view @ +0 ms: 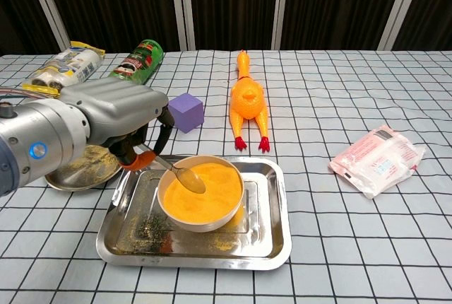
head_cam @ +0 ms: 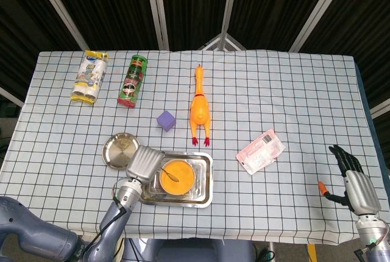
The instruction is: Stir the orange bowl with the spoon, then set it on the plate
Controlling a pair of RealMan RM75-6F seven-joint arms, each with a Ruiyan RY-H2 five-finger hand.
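Observation:
The orange bowl [head_cam: 177,176] [view: 201,193] sits in a steel tray [head_cam: 203,192] [view: 267,240] near the table's front. My left hand [head_cam: 143,162] [view: 116,114] holds a metal spoon [view: 176,172] by its handle, just left of the bowl; the spoon's bowl [head_cam: 173,177] hovers over the orange contents, slanted down. A small round steel plate [head_cam: 119,150] [view: 81,170] lies left of the tray, partly hidden by the hand. My right hand [head_cam: 353,184] hovers over the table's right front corner, fingers apart, holding nothing.
A purple cube [head_cam: 166,120] [view: 186,112] and a rubber chicken [head_cam: 199,110] [view: 248,101] lie behind the tray. A chips can [head_cam: 133,80] and a snack pack [head_cam: 89,76] rest at the back left. A pink packet [head_cam: 261,151] [view: 376,159] lies to the right.

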